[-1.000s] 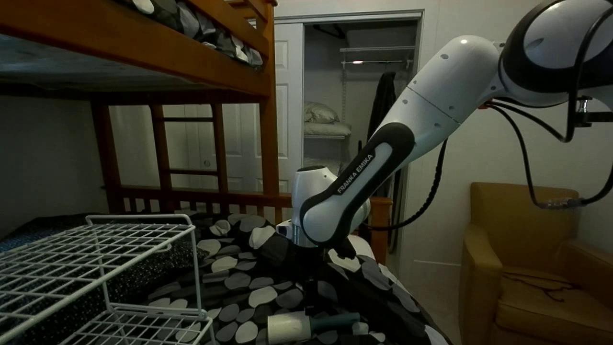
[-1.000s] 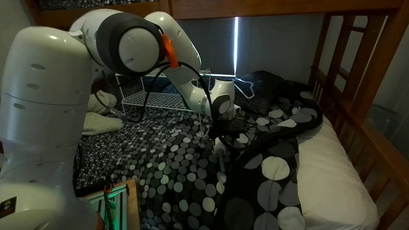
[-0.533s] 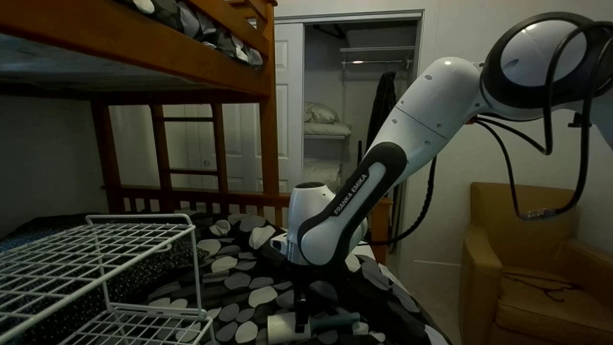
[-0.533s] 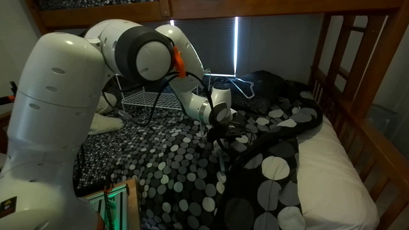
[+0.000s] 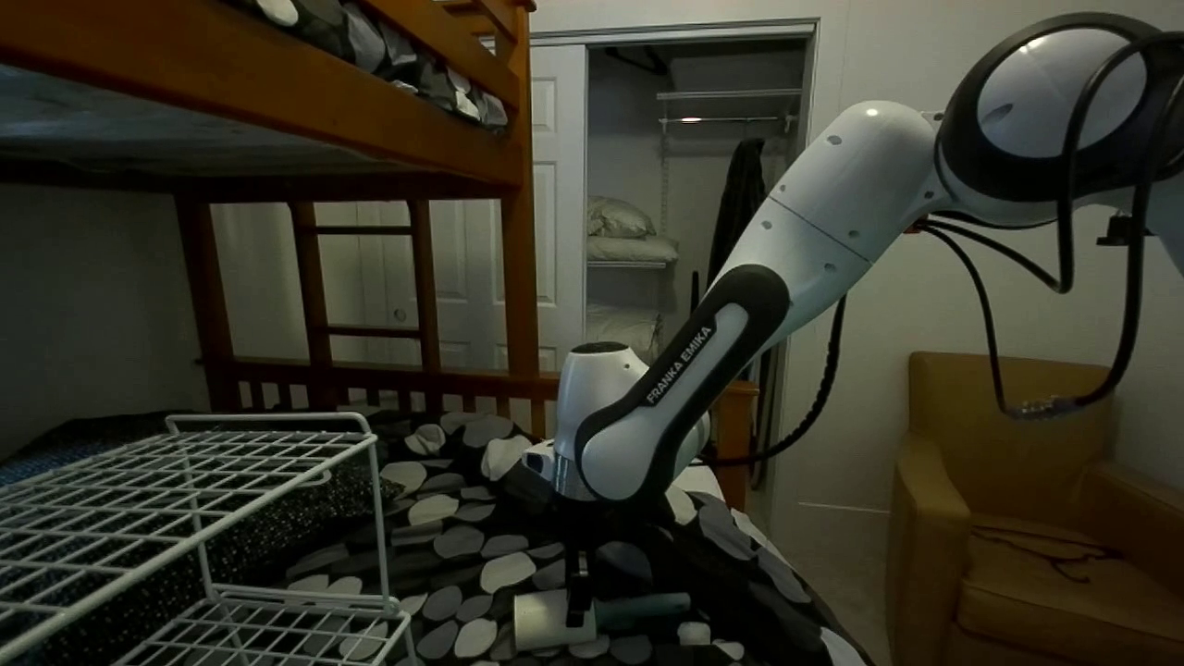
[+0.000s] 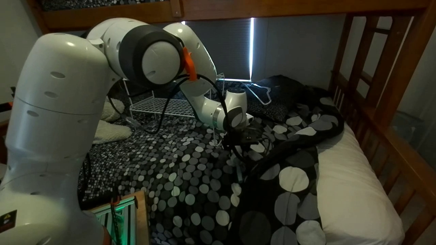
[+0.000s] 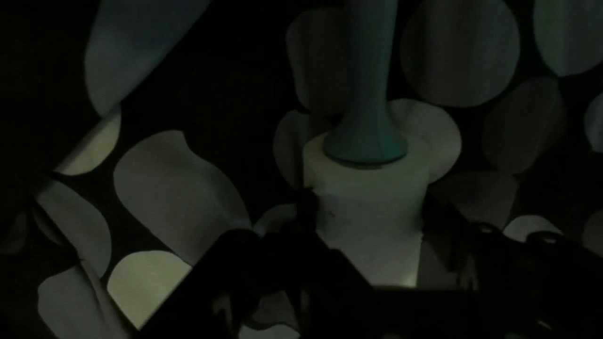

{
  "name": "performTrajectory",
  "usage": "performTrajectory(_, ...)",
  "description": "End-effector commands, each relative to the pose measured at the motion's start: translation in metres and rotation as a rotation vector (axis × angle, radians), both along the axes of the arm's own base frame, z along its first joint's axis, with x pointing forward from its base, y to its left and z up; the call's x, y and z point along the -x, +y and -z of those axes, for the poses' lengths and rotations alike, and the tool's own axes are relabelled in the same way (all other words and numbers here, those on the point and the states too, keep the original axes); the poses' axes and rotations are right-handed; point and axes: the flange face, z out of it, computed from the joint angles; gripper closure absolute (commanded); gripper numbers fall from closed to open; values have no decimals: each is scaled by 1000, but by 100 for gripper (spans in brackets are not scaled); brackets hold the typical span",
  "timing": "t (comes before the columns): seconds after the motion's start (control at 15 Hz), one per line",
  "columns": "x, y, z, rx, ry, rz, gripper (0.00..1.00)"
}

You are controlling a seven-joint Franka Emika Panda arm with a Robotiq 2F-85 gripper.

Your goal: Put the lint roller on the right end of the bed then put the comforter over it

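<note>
The lint roller, a white roll (image 5: 541, 621) with a teal handle (image 5: 643, 610), is between the fingers of my gripper (image 5: 578, 601), just above the bedding. In the wrist view the dark fingers press both sides of the roll (image 7: 372, 240), and the teal handle (image 7: 367, 94) points up the picture. In an exterior view only the handle (image 6: 239, 172) shows, below the dark gripper (image 6: 242, 139). The comforter (image 5: 462, 536), black with white and grey spots, lies below; its folded part (image 6: 296, 180) shows beside a white pillow. The bed (image 5: 520, 277) is a brown wooden bunk frame.
A white wire rack (image 5: 277, 462) stands on the bedding beside the arm. A white hanger (image 6: 262, 97) lies behind it. The upper bunk's rail (image 6: 272, 10) runs above the arm. A white pillow (image 6: 354, 190) lies by the slatted rail (image 6: 402, 160). A tan armchair (image 5: 1008, 518) stands aside.
My gripper came down onto the lint roller, closed on its roll, and has now risen slightly. The lint roller has moved up a little with it.
</note>
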Motion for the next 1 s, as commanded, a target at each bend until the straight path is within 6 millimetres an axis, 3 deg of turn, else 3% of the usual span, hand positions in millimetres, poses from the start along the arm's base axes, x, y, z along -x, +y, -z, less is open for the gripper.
performTrajectory(0.0, 0, -9, -36, -6, -39, 3, 67)
performTrajectory(0.53, -3, -28, -145, 28, -201, 23, 67)
performTrajectory(0.6, -13, -12, -125, -1, -182, 15, 67)
performTrajectory(0.67, -14, -13, -136, -1, -197, 18, 42)
performTrajectory(0.93, -13, -10, -125, 0, -180, 13, 42)
